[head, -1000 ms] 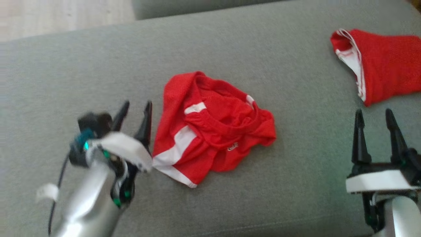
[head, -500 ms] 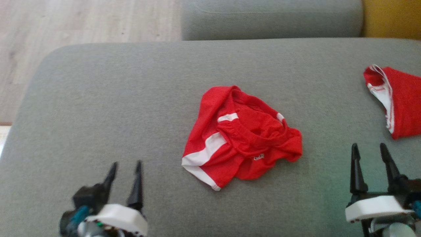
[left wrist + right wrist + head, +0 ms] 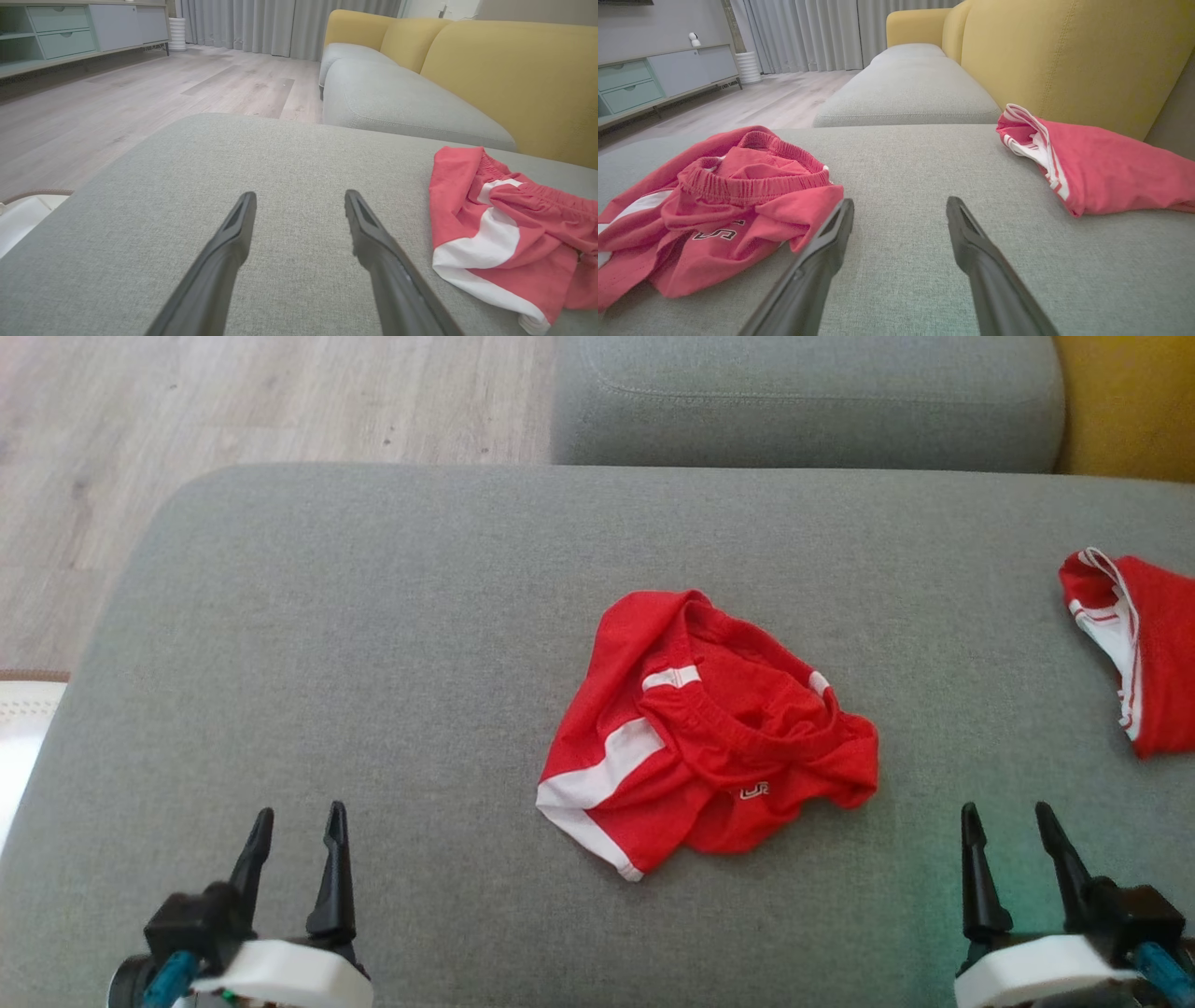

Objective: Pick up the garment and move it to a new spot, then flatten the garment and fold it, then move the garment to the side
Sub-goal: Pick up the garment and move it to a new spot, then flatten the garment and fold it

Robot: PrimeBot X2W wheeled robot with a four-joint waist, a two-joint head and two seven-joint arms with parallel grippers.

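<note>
The garment (image 3: 709,737) is a pair of red shorts with white stripes, lying crumpled in the middle of the grey sofa cushion (image 3: 373,616). My left gripper (image 3: 299,809) hovers open at the lower left, well clear of the shorts, nothing between its fingers. In the left wrist view the gripper (image 3: 300,196) points over bare cushion and the garment (image 3: 514,224) lies to its right. My right gripper (image 3: 1005,807) is open at the lower right. The right wrist view shows that gripper (image 3: 901,202) empty, with the garment (image 3: 724,205) just left of its left finger.
A second red garment (image 3: 1144,653), folded, lies at the cushion's right edge, also seen as the folded piece (image 3: 1101,163) by the yellow backrest (image 3: 1041,56). Another grey seat cushion (image 3: 803,401) lies behind. Wooden floor (image 3: 187,411) lies beyond the cushion's left edge.
The head camera has shifted, so the whole scene sits lower and further right. My left gripper has drawn back from beside the garment's left edge to the lower left. The garment lies as before.
</note>
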